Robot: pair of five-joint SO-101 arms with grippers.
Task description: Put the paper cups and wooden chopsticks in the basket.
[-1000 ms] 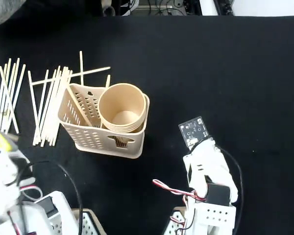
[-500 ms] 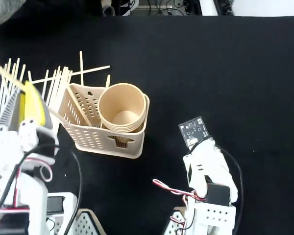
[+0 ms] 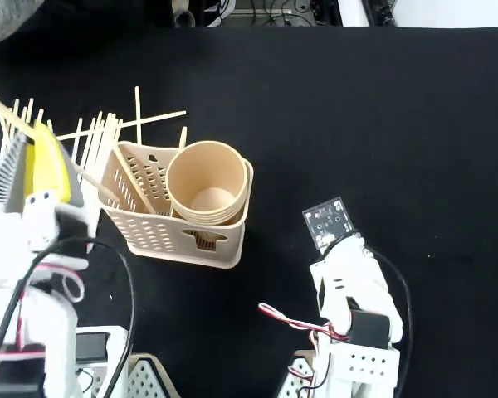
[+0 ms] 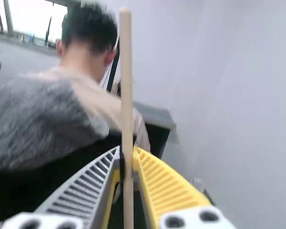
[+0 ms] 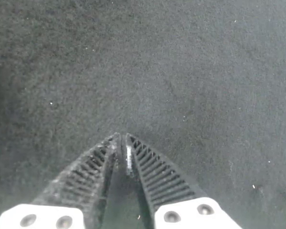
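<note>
The left fingers [image 4: 157,176], one grey and one yellow, are closed on a single wooden chopstick [image 4: 126,71]. It is pinched between their ribbed inner faces, with most of its length sticking out past the fingertips. In the high view the left arm stands at the left edge of the desk [image 3: 382,124]. The held chopstick slants across it from the picture's left edge towards the near-left wall of the basket [image 3: 170,236]. Whether its lower end touches that wall cannot be told.

The basket is a cream, perforated plastic one, sitting left of the desk's centre. A nested stack of paper cups [image 3: 207,178] stands upright in it, mouth up, filling the end away from the left arm. A few chopsticks in the basket [image 3: 137,186] lean in the other end.

Loose chopsticks [image 3: 95,145] lie on the black desk just beside the basket's left side, some roughly parallel and a couple crossed over them. A second bundle [image 3: 17,116] lies farther left, partly hidden by the left arm.

The right fingers [image 5: 152,174] are pressed together with nothing between them, over bare black desk. The right arm [image 3: 353,290] sits well apart from the basket, to its right.
</note>
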